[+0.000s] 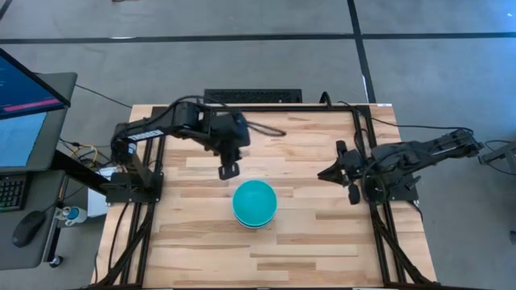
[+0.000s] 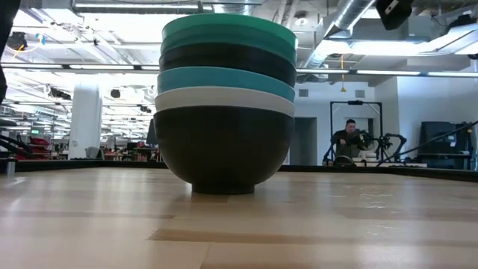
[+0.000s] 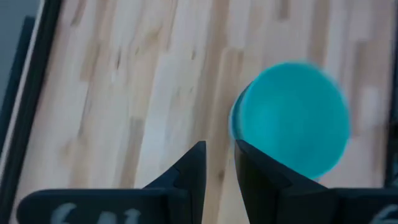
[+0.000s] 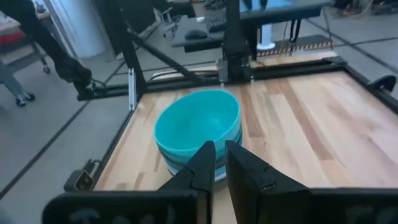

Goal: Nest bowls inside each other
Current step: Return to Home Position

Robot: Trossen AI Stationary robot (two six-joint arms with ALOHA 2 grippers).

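- One stack of bowls [image 1: 255,203] mid-table [image 1: 322,242]; low view counts five rims: teal, black, cyan, white, black.
- Left gripper [image 1: 229,171] just beside it, empty, fingers nearly together.
- Right gripper [image 1: 332,173] well apart, likewise.

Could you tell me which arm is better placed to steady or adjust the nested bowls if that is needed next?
Probably the left. Its gripper hangs just beside the stack of bowls, fingers nearly shut and empty, while the right gripper sits farther off by the table's right side.
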